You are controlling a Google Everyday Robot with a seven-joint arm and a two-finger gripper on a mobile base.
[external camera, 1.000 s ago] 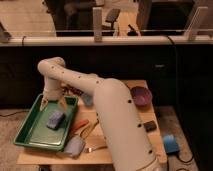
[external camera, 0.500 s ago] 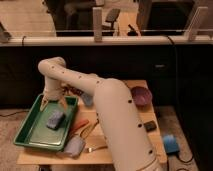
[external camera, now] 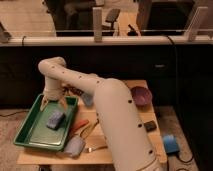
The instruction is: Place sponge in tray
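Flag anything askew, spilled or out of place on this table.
Nothing spilled or damaged. The sponge lies slightly angled inside the tray, below the open gripper. One flat blue-grey piece sits at the table's front edge against the tray's corner, possibly overhanging.

- Tray [external camera: 29,134] sits on the left part of the counter [external camera: 152,112].
- Sponge [external camera: 55,119] lies in the tray, toward its right wall.
- Claw [external camera: 53,104] hangs over the tray's far end, just above and behind the sponge.
- Cup-like object [external camera: 87,99] stands just right of the tray's far right corner.
- Flat pad [external camera: 75,146] lies at the counter's near edge, beside the tray's near right corner.
- Bowl [external camera: 141,95] sits far right on the counter, well apart from the tray.
- Arm [external camera: 120,130] crosses between tray and bowl.
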